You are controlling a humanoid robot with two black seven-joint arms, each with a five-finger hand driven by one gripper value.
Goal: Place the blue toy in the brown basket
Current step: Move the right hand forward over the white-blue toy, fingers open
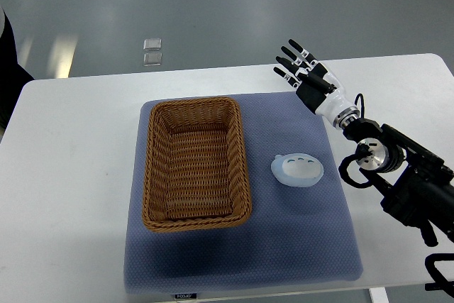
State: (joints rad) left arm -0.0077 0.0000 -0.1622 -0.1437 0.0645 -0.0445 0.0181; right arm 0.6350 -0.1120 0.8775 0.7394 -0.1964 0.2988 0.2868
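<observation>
Right hand [303, 70] is held over the mat's [284, 246] far right corner, fingers spread, nothing gripped. Blue toy [298, 170] is seen on the mat, just right of the brown basket [195, 164], not touching it.

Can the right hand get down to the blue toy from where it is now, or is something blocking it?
Probably yes. The right hand is open above the mat's far right corner, and the blue toy lies alone on the mat, apart from the brown basket, with nothing between them.

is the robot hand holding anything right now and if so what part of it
Nothing is held. The right hand hangs open with fingers spread, apart from the blue toy, which lies on the mat beside the brown basket.
</observation>
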